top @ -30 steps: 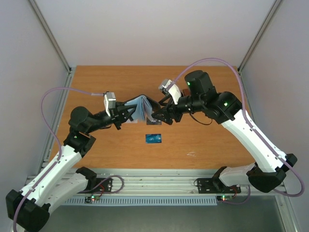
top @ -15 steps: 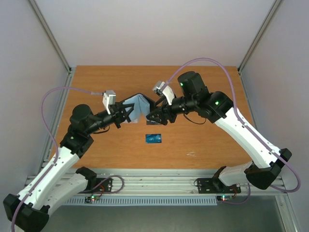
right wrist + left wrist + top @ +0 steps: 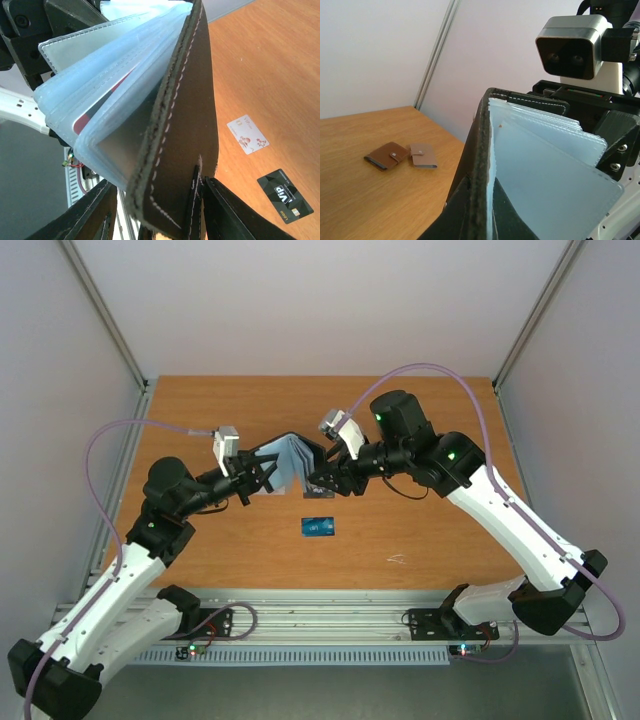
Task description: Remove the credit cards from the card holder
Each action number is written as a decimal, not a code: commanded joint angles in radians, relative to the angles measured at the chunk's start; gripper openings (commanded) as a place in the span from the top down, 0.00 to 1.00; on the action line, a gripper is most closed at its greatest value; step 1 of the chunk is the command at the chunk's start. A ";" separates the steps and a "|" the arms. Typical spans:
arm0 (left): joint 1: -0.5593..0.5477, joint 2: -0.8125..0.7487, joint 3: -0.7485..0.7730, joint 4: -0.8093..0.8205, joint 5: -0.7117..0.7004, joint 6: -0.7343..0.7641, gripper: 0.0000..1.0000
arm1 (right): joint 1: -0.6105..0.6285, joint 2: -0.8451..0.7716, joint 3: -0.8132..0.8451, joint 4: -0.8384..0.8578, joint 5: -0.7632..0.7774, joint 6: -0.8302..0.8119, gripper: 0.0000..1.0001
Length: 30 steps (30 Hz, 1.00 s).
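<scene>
We see the card holder (image 3: 289, 460) lifted off the tabletop (image 3: 200, 410), near the middle of the top view and spread open like a fan. Its black cover (image 3: 186, 120) runs along the outside, and its light blue sleeves (image 3: 545, 165) splay out between the two arms.

The left gripper (image 3: 264, 478) meets the holder from about 8 o'clock. Its jaws are closed tight on the holder's left cover, whose stitched black edge (image 3: 478, 175) fills the lower middle of the left wrist view.

The right gripper (image 3: 317, 481) comes in from about 4 o'clock. In its own wrist view its two fingers (image 3: 95, 215) stand on either side of the cover's lower end, about half closed. They are not yet pressing on the leather.

One red card edge (image 3: 81, 123) shows inside a sleeve at about 9 o'clock of the cover. Three cards lie loose on the wood:
- A blue card (image 3: 318, 526) lies flat at 6 o'clock of the holder, well apart from it.
- In the right wrist view, a white card with a reddish print (image 3: 247, 135) lies at 3 o'clock of the cover.
- A black card (image 3: 285, 193) lies at about 5 o'clock of the white one, near it but not touching.

In the left wrist view, a brown wallet (image 3: 385, 155) and a tan-pink wallet (image 3: 423, 155) lie closed at 9 o'clock of the holder. The tan-pink one is just beside the brown one, at its 3 o'clock.
</scene>
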 commanded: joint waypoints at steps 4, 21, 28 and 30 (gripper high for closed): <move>0.002 -0.004 -0.008 0.094 0.023 -0.003 1.00 | 0.005 0.004 0.020 0.019 0.006 0.013 0.49; 0.002 -0.006 -0.015 0.094 0.024 0.000 1.00 | 0.005 0.018 0.027 0.026 0.059 0.045 0.53; -0.002 -0.002 -0.025 0.116 0.053 0.003 1.00 | 0.005 0.055 0.051 0.064 0.084 0.111 0.72; -0.002 0.000 -0.028 0.114 0.031 -0.008 1.00 | 0.006 0.078 0.070 0.069 0.050 0.122 0.85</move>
